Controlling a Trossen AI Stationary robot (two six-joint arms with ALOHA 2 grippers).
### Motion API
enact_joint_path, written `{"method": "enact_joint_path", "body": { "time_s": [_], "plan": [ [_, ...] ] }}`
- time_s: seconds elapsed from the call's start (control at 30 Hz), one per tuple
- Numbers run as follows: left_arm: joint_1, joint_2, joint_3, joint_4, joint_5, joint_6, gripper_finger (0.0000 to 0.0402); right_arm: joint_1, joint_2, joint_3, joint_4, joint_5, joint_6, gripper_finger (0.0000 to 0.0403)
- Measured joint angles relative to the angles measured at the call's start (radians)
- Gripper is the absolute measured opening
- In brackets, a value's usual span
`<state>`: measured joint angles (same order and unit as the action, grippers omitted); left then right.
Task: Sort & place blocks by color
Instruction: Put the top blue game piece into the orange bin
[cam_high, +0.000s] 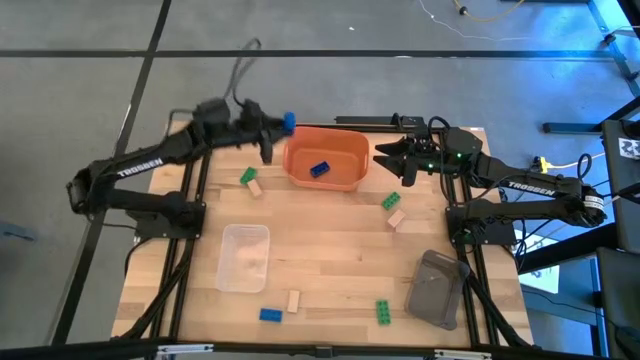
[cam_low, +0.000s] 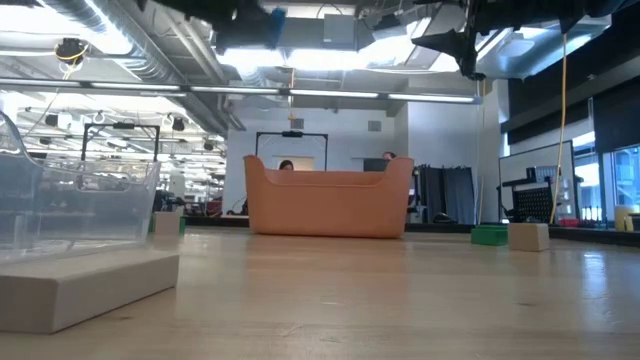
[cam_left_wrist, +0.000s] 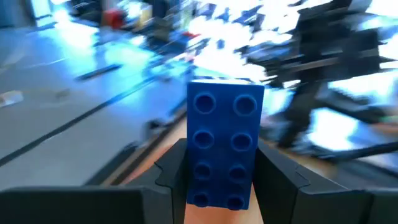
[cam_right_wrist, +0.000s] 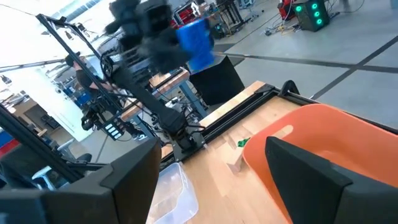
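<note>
My left gripper (cam_high: 280, 124) hovers off the orange bin's (cam_high: 325, 158) far-left corner, shut on a blue block (cam_left_wrist: 225, 149). One blue block (cam_high: 320, 168) lies inside the bin. My right gripper (cam_high: 385, 155) is open, in the air beside the bin's right rim, and touches nothing. Lying flat on the table are green blocks (cam_high: 247, 176) (cam_high: 390, 201) (cam_high: 383, 311), tan blocks (cam_high: 255, 187) (cam_high: 397, 218) (cam_high: 293, 301) and another blue block (cam_high: 270, 314). The right wrist view shows the bin (cam_right_wrist: 329, 143) below my open fingers and the held block (cam_right_wrist: 196, 37) farther off. My left gripper pinches the blue block between its two fingers (cam_left_wrist: 171, 168), one on each long side, at the end nearest the wrist (cam_left_wrist: 217, 196). The rest of the block sticks out past the fingertips, studded face toward the wrist camera. It is lifted clear, above the table's far side.
A clear tray (cam_high: 245, 257) sits at left centre and a grey tray (cam_high: 437, 288) near the right near corner. In the low view the clear tray (cam_low: 70, 210) and a tan block (cam_low: 80, 285) stand close by, with the orange bin (cam_low: 330, 200) behind.
</note>
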<state>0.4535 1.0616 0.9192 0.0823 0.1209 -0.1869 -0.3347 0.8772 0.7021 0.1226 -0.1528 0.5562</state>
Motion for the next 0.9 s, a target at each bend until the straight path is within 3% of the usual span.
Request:
{"method": "enact_joint_path", "body": {
  "time_s": [0.13,0.27,0.57,0.9],
  "plan": [
    [-0.132,0.028,-0.127,0.263,-0.043,-0.096,0.0127,0.0,0.0,0.0,0.0,-0.043,-0.017,0.0288],
    [-0.168,0.032,-0.207,0.42,-0.116,-0.168,0.0127,0.0,0.0,0.0,0.0,-0.059,-0.04,0.0288],
    [-0.167,0.043,-0.192,0.412,-0.102,-0.173,0.0127,0.006,0.024,0.0,0.021,-0.061,-0.178,0.0288],
    [-0.22,0.298,-0.039,0.4,0.01,-0.169,0.0127,0.076,0.248,0.0,0.349,-0.061,-0.225,0.0288]
  ]
}}
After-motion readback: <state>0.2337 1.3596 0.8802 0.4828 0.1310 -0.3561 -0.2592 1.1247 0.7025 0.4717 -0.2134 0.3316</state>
